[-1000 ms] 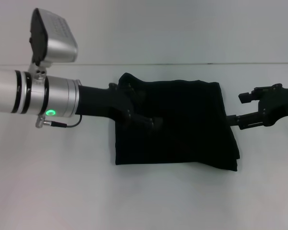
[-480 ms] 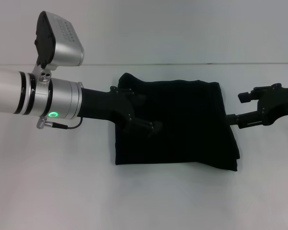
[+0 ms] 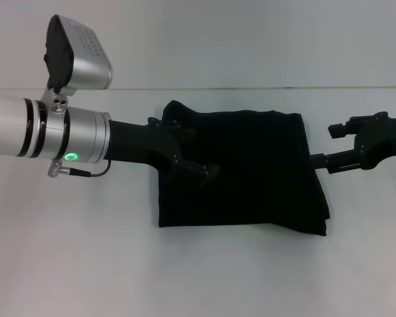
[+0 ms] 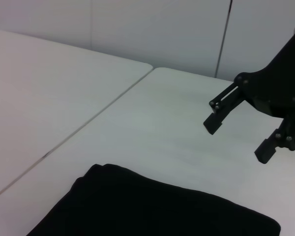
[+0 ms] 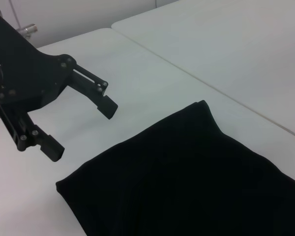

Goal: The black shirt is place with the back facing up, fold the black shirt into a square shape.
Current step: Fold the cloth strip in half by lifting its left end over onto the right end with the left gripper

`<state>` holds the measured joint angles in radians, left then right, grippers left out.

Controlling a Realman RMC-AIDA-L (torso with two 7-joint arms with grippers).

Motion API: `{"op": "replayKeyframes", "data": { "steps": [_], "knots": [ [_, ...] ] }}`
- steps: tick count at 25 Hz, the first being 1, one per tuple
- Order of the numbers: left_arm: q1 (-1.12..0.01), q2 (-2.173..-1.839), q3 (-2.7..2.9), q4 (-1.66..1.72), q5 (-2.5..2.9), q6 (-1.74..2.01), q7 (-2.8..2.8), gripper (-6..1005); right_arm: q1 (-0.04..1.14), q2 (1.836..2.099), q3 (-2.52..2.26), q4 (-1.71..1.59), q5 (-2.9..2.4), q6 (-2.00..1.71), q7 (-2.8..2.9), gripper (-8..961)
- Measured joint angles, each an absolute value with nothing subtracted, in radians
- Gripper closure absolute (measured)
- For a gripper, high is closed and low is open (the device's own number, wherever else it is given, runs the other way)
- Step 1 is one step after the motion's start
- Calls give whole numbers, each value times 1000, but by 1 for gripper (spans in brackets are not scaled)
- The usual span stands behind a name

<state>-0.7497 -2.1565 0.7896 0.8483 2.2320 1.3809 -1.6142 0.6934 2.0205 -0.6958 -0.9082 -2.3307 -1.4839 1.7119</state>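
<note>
In the head view the plain matte black shirt (image 3: 241, 172), folded to a rough square, lies flat on the white bench (image 3: 86, 264); the left tool (image 3: 197, 152) hangs over its left edge with fingers spread and empty, and the right tool (image 3: 336, 146) sits just off its right edge, about as far out as a second ago. The left wrist view shows the shirt's edge (image 4: 152, 209) and the right tool (image 4: 238, 135) released above bare bench. The right wrist view shows the left tool (image 5: 81, 128), parted, beside the shirt's corner (image 5: 187, 172).
</note>
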Motion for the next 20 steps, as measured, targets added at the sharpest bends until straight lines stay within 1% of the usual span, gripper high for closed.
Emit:
{"op": "replayKeyframes", "data": {
  "steps": [20],
  "knots": [
    [-744,-2154,789,851,2230,1371,-1619,50,695,2022,-696,-908,-2325,-1483,1716,58]
  ]
}}
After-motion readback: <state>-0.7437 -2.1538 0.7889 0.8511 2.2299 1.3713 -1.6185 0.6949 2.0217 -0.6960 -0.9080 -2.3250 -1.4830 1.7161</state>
